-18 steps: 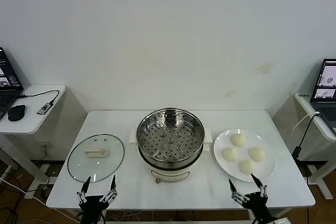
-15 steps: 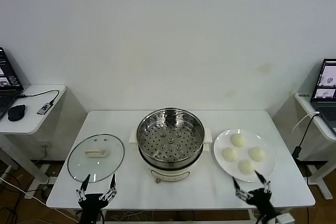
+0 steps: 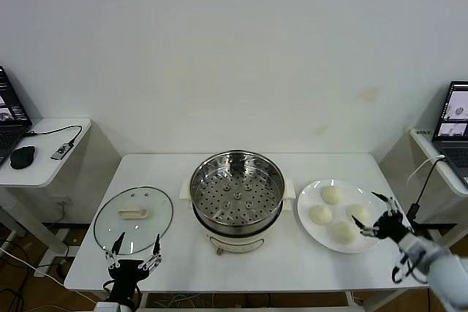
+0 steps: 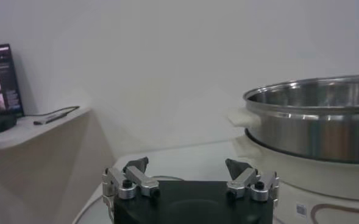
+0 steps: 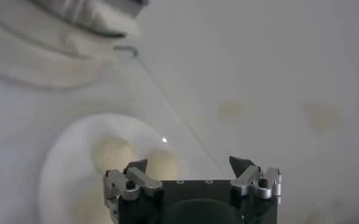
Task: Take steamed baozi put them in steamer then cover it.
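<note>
Several off-white baozi (image 3: 331, 194) lie on a white plate (image 3: 308, 202) to the right of the steamer (image 3: 236, 191), whose steel basket is empty on its cream pot base. The glass cover (image 3: 134, 217) lies flat on the table to the steamer's left. My right gripper (image 3: 368, 210) hovers open over the plate's right side, well above the baozi, holding nothing. The right wrist view shows that gripper (image 5: 188, 163) open above a baozi (image 5: 115, 152). My left gripper (image 3: 137, 240) stands open at the table's front edge, just in front of the cover, and shows open again (image 4: 187, 163) beside the steamer (image 4: 313, 122).
A side table (image 3: 44, 155) at far left carries a laptop, a mouse and a cable. Another laptop (image 3: 453, 118) stands on a table at far right. A white wall rises behind the work table (image 3: 168, 169).
My right gripper has left the table's front edge, rising and moving right and forward until it is over the plate's right side. The left gripper has barely shifted.
</note>
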`<state>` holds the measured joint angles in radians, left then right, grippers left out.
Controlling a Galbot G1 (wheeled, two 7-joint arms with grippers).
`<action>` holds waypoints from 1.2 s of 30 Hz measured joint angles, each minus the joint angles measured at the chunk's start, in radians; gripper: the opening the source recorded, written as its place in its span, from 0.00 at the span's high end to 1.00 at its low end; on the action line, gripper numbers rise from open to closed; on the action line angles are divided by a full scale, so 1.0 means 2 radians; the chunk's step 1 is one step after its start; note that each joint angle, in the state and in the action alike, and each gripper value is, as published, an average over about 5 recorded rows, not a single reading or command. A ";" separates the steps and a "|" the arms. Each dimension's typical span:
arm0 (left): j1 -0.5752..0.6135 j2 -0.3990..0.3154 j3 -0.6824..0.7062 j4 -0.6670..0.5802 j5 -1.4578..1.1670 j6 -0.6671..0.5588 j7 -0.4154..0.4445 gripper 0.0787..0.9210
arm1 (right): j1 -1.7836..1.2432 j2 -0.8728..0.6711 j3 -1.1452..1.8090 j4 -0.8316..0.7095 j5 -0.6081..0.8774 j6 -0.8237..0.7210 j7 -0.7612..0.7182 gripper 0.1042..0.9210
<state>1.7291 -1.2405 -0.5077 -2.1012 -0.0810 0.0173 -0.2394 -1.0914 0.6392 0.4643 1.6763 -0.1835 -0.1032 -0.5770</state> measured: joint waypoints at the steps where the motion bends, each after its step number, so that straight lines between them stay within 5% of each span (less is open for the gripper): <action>1: -0.001 0.000 0.000 0.000 0.003 0.001 -0.001 0.12 | 0.030 -0.007 -0.027 -0.013 -0.003 -0.001 -0.014 0.12; 16: -0.011 0.009 -0.007 0.007 0.022 0.004 0.003 0.12 | 0.416 -0.025 -0.414 -0.193 -0.004 0.010 -0.176 0.12; 36: -0.005 0.010 -0.024 0.009 0.038 -0.008 0.012 0.12 | 0.524 0.082 -0.552 -0.366 -0.024 0.033 -0.212 0.12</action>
<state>1.7192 -1.2200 -0.5555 -2.0828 -0.0043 0.0012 -0.2161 -0.0438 0.8036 -0.6405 0.9452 -0.2311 -0.0366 -1.0012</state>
